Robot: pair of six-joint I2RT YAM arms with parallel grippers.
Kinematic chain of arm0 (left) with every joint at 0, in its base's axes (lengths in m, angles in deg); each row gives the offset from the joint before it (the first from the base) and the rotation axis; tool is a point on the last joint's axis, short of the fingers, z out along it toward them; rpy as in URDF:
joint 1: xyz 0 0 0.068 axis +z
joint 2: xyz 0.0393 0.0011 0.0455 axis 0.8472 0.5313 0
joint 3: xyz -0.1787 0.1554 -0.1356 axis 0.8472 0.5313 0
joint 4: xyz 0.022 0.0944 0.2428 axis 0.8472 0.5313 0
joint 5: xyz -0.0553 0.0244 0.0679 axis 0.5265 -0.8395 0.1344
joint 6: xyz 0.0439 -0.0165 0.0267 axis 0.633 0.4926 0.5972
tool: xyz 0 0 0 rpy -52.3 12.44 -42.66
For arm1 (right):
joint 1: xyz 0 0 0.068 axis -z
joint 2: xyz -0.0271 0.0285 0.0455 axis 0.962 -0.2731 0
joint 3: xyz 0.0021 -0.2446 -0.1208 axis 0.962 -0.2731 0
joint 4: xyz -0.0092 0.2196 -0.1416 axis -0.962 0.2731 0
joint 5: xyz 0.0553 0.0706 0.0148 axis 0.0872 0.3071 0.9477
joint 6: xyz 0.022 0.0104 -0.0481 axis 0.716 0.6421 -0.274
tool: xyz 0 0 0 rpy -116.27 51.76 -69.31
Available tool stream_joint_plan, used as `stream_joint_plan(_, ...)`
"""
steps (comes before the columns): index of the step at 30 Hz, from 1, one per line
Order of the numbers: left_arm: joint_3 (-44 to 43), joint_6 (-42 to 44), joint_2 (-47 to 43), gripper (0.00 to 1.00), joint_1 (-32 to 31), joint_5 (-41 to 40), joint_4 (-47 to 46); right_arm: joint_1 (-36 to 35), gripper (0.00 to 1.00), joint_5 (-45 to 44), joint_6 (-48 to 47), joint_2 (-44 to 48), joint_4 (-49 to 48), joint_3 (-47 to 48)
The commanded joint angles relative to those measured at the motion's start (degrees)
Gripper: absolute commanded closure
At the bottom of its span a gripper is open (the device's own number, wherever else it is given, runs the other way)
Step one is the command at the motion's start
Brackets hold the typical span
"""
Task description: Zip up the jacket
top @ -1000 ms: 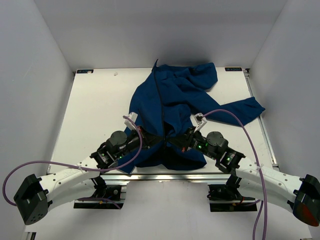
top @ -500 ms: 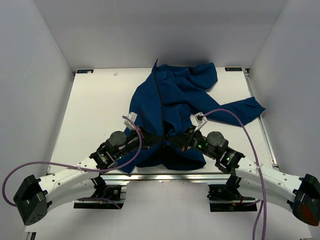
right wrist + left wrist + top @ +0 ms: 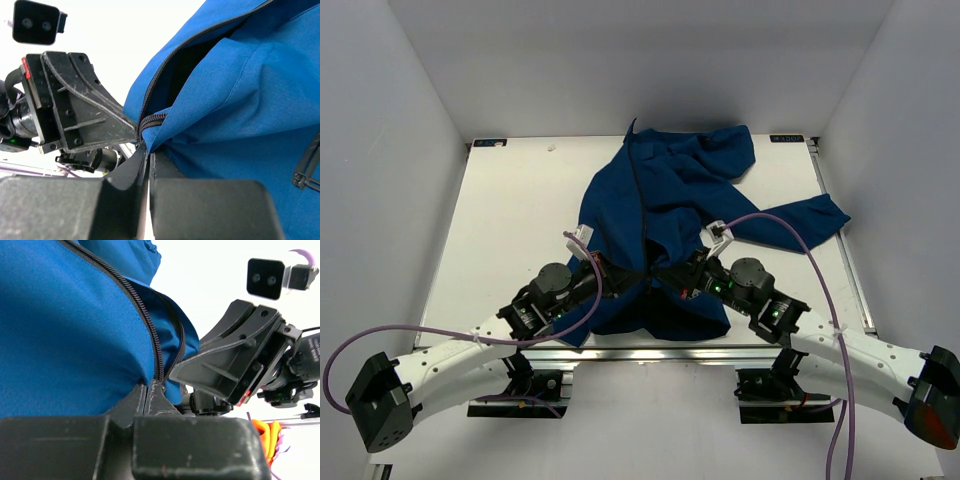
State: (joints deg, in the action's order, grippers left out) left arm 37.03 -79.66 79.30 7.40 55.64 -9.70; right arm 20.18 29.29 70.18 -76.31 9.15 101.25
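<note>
The royal-blue jacket (image 3: 660,200) lies crumpled on the white table, collar at the far side, its dark zipper line (image 3: 640,205) running toward me. My left gripper (image 3: 618,272) is shut on the jacket's bottom hem at the zipper's lower end; in the left wrist view its jaws (image 3: 150,390) pinch the blue fabric right at the zipper teeth (image 3: 145,315). My right gripper (image 3: 672,277) is shut on the other front edge beside it; in the right wrist view (image 3: 149,150) it pinches the blue hem by the zipper end (image 3: 152,119). The two grippers nearly touch.
The white table (image 3: 510,220) has a metal front rail (image 3: 650,348) just under the hem. One sleeve (image 3: 800,218) stretches to the right toward the table's edge. Grey walls close in on three sides. Purple cables (image 3: 790,240) loop over both arms.
My right gripper has barely moved. The left arm has barely moved.
</note>
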Motion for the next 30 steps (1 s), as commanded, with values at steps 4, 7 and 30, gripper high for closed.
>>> stream_joint_plan(4, 0.12, 2.93, -1.91, 1.0, -0.91, 3.19, 0.44, 0.19, 1.0, -4.37, -0.81, 1.18, 0.89, 5.44)
stream_joint_plan(7, -0.05, 3.72, -1.73, 1.0, -0.92, 3.98, 0.96, 0.19, 1.0, -3.23, -1.25, 0.92, 0.89, 5.97)
stream_joint_plan(30, 0.04, 3.55, -1.82, 1.0, -3.73, -4.26, 4.39, 0.19, 1.0, -13.34, 11.24, -2.08, 6.43, 9.66)
